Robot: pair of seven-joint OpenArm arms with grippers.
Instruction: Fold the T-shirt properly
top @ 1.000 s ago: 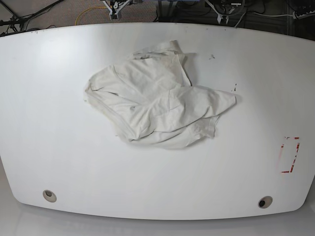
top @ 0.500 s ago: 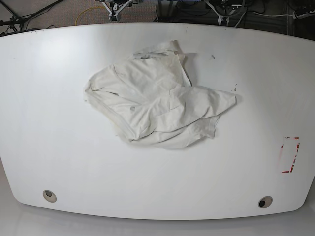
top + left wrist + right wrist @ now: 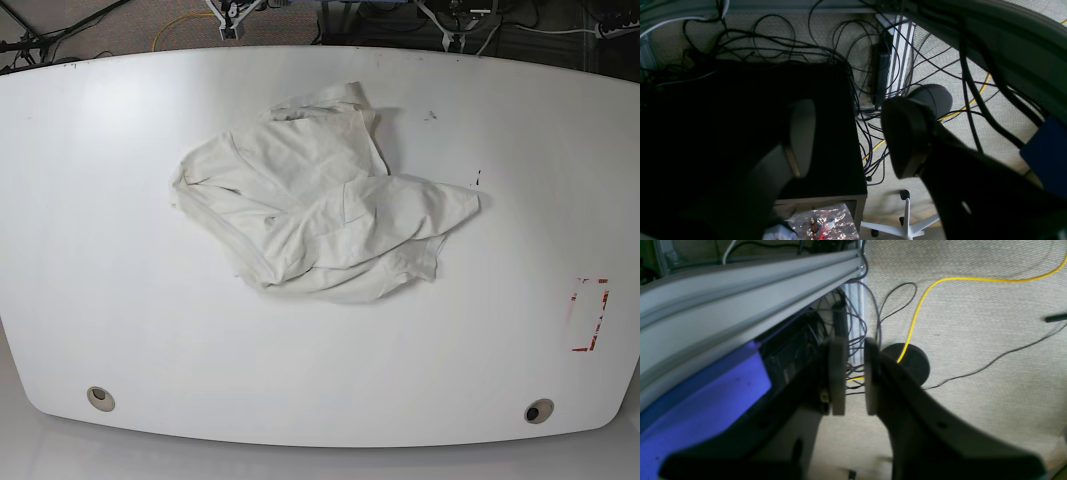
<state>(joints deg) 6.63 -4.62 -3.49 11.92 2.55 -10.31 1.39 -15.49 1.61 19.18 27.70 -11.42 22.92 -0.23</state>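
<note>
White and wide, your bench (image 3: 120, 300) filled the base view, its far edge meeting a dark floor strung with cables. You had the T-shirt (image 3: 320, 200) lying crumpled on it, a little toward the far edge from the middle and roughly midway between the two side edges. The cloth was off-white, bunched and creased, with one lobe reaching toward the far edge and another spreading toward the side that carries the red marking (image 3: 588, 315). That marking sat near the bench's edge, well apart from the shirt. Two round holes showed along the near edge, one grey hole (image 3: 99, 398) near one corner and one dark hole (image 3: 538, 411) near the other.

Neither of your arms reached over the bench in the base view. Your left pincer (image 3: 853, 136) hung above carpet and a tangle of black cables (image 3: 773, 43), its two fingers standing well apart with nothing between them. A white chair base (image 3: 905, 226) lay on the floor below it. Your right pincer (image 3: 853, 378) hung beside a grey metal rail (image 3: 740, 296), above carpet crossed by a yellow cable (image 3: 923, 296). Its fingers were drawn close, with only a narrow gap left, and held nothing.
</note>
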